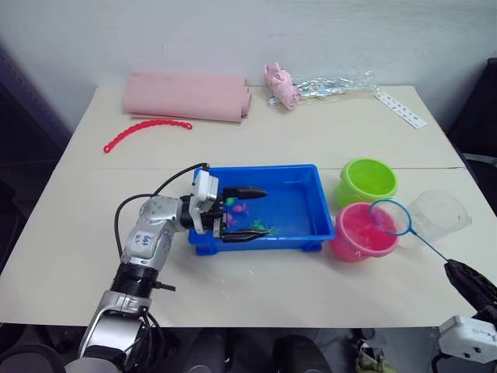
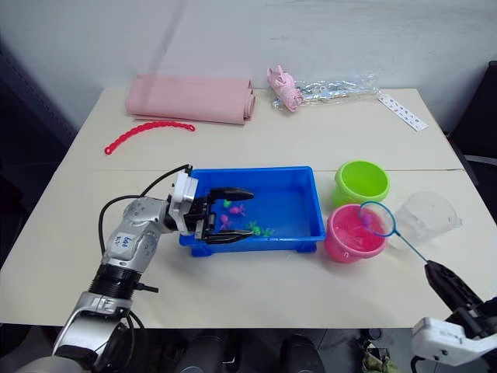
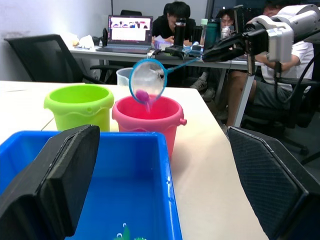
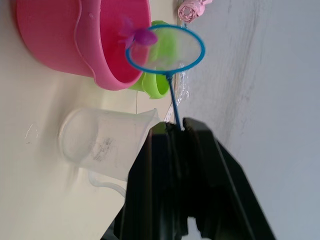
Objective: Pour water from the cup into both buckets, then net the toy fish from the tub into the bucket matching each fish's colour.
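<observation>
The blue tub (image 1: 311, 233) sits mid-table with several pink toy fish (image 1: 239, 208) and green toy fish (image 1: 257, 225) in shallow water. My left gripper (image 1: 253, 211) hovers open over the tub's left end. To the right stand the green bucket (image 1: 366, 179) and the pink bucket (image 1: 359, 233). My right gripper (image 1: 464, 280) is shut on the thin handle of the net (image 1: 390, 217). Its blue hoop hangs over the pink bucket's rim with a pink fish (image 4: 140, 35) in the mesh. The clear cup (image 1: 439, 214) rests right of the pink bucket.
At the table's far side lie a rolled pink cloth (image 1: 186, 95), a red bead chain (image 1: 146, 130), a pink toy with a clear plastic bag (image 1: 281, 85) and a white strip (image 1: 401, 109). People sit at a desk (image 3: 150, 50) beyond the table.
</observation>
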You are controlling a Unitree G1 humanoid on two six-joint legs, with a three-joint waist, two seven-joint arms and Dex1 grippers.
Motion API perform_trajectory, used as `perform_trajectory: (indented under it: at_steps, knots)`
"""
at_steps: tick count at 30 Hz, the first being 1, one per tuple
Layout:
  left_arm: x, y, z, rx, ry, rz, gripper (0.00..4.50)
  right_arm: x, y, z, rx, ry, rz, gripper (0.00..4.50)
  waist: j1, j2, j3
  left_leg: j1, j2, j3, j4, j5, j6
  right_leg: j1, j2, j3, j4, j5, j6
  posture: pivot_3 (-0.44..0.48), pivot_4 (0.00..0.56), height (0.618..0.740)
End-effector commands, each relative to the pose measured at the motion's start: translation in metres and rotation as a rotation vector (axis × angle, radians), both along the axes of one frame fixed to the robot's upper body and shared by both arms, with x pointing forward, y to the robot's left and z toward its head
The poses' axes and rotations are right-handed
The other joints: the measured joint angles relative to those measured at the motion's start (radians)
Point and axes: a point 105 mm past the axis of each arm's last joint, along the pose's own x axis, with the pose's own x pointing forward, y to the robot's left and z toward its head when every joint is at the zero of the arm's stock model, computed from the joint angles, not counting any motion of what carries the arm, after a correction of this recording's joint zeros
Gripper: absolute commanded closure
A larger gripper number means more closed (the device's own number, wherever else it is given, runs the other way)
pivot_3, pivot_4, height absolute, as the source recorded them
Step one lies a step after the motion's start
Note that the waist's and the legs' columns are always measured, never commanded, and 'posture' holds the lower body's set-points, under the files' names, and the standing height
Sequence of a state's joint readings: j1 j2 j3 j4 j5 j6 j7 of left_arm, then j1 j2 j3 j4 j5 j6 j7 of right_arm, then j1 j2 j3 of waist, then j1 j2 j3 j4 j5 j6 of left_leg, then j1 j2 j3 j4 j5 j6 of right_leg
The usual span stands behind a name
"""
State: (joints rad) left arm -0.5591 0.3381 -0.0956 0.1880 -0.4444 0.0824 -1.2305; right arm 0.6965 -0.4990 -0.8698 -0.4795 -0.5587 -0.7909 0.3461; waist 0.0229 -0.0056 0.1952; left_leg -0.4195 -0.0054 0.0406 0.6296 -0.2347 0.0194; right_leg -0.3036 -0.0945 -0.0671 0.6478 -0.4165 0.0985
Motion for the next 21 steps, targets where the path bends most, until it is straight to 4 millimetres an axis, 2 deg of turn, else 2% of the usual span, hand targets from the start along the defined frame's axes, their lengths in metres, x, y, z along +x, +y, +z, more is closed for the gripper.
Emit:
perform_trajectory:
  at_steps: [1, 4, 9, 12, 15, 18, 19, 21]
  knots:
    - [0.001, 0.001, 0.010, -0.017, -0.034, -0.001, 0.05, -0.003, -0.006, 0.001, -0.001, -0.024, -0.044, 4.50, 0.000, 0.000, 0.000, 0.000, 0.000, 0.000, 0.000, 0.000, 0.000, 0.000, 0.000, 0.000, 0.000, 0.000, 0.000, 0.000, 0.150, 0.740]
    - [0.000, 0.002, 0.009, 0.001, -0.032, -0.015, 0.05, -0.004, -0.015, -0.004, 0.004, -0.027, -0.093, 4.50, 0.000, 0.000, 0.000, 0.000, 0.000, 0.000, 0.000, 0.000, 0.000, 0.000, 0.000, 0.000, 0.000, 0.000, 0.000, 0.000, 0.150, 0.740]
    - [0.003, 0.003, 0.013, 0.004, -0.039, -0.021, 0.05, -0.004, -0.009, -0.005, 0.051, -0.048, -0.100, 4.50, 0.000, 0.000, 0.000, 0.000, 0.000, 0.000, 0.000, 0.000, 0.000, 0.000, 0.000, 0.000, 0.000, 0.000, 0.000, 0.000, 0.150, 0.740]
    - [0.004, 0.009, 0.017, -0.009, -0.036, -0.011, 0.05, -0.005, -0.001, 0.000, 0.275, -0.033, -0.090, 4.50, -0.001, 0.001, 0.000, 0.000, 0.000, 0.000, -0.001, 0.000, 0.000, 0.000, 0.000, 0.000, 0.000, 0.000, 0.000, 0.000, 0.150, 0.740]
    - [0.005, 0.020, 0.020, -0.016, -0.009, 0.013, 0.05, -0.001, 0.016, 0.007, 0.514, 0.052, -0.014, 4.50, -0.004, 0.001, 0.000, 0.000, 0.000, 0.000, -0.001, 0.000, 0.000, 0.000, 0.000, 0.000, 0.000, 0.000, 0.000, 0.000, 0.150, 0.740]
    - [0.005, 0.040, 0.023, -0.021, 0.011, 0.055, 0.05, 0.013, 0.032, 0.022, 0.834, 0.138, 0.085, 4.50, -0.016, 0.001, -0.001, 0.000, 0.001, 0.000, 0.000, 0.001, 0.000, 0.000, 0.000, 0.000, 0.001, 0.000, 0.000, 0.000, 0.150, 0.740]
    - [0.007, 0.049, 0.025, -0.024, 0.023, 0.088, 0.05, 0.018, 0.040, 0.023, 0.946, 0.227, 0.124, 4.50, -0.020, 0.001, -0.001, 0.001, 0.001, 0.000, 0.000, 0.001, 0.000, 0.001, 0.000, 0.001, 0.001, 0.000, 0.000, 0.000, 0.150, 0.740]
    - [0.010, 0.065, 0.025, -0.018, 0.050, 0.148, 0.05, 0.028, 0.051, 0.025, 1.045, 0.350, 0.178, 4.50, -0.020, 0.001, -0.001, 0.002, 0.001, 0.000, 0.000, 0.001, 0.001, 0.002, 0.000, 0.000, 0.001, 0.000, 0.000, 0.000, 0.150, 0.740]
